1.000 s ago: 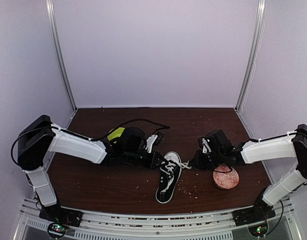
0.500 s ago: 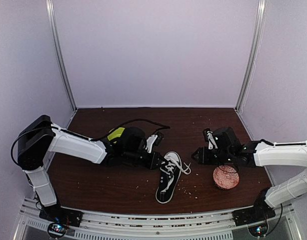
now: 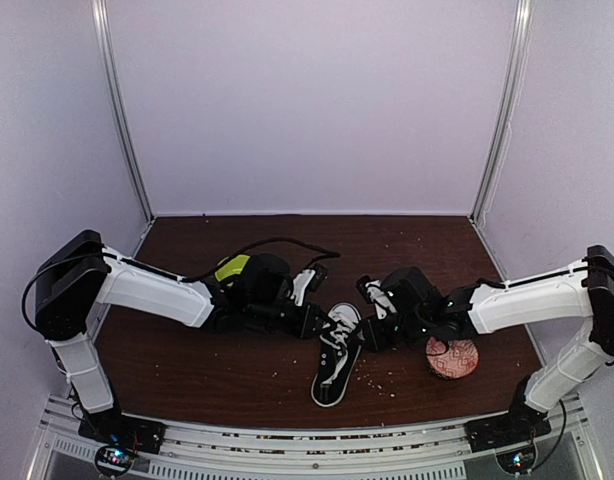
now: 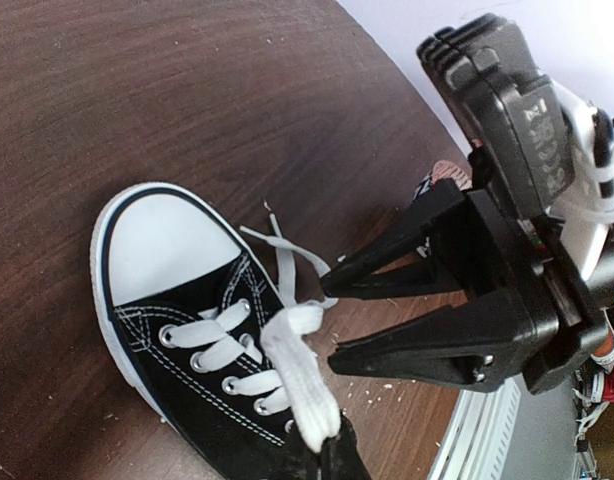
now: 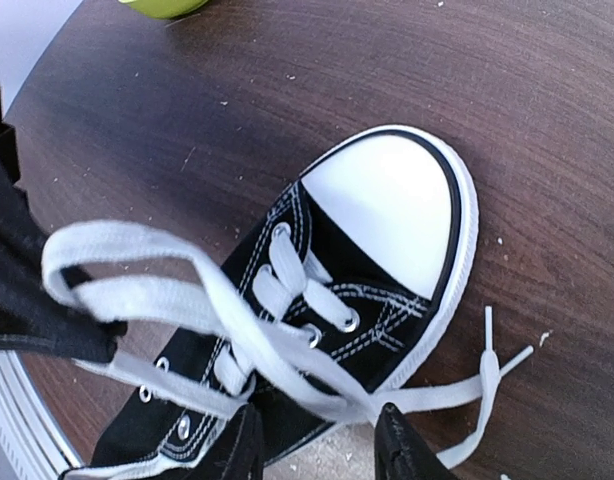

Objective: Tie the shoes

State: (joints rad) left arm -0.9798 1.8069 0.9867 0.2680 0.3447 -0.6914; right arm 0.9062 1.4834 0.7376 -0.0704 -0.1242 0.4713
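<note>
The black sneaker (image 3: 335,365) with white toe cap lies on the brown table, toe towards the back. My left gripper (image 3: 322,322) is shut on a loop of white lace (image 4: 299,372), held up from the eyelets at the bottom of the left wrist view (image 4: 335,448). My right gripper (image 3: 368,335) is open just right of the shoe. In the right wrist view (image 5: 317,445) its fingers (image 5: 400,448) straddle the crossed laces (image 5: 287,365) over the shoe (image 5: 392,205). In the left wrist view the open right gripper (image 4: 332,320) points at the loop's top.
A red patterned bowl (image 3: 452,357) sits right of the shoe, beside the right arm. A yellow-green object (image 3: 230,267) and a black cable (image 3: 277,243) lie behind the left arm. Crumbs (image 3: 372,378) are scattered on the table near the shoe.
The right gripper drew back to the right, then came left and down to the shoe's laces. The left arm has stayed in place holding the loop.
</note>
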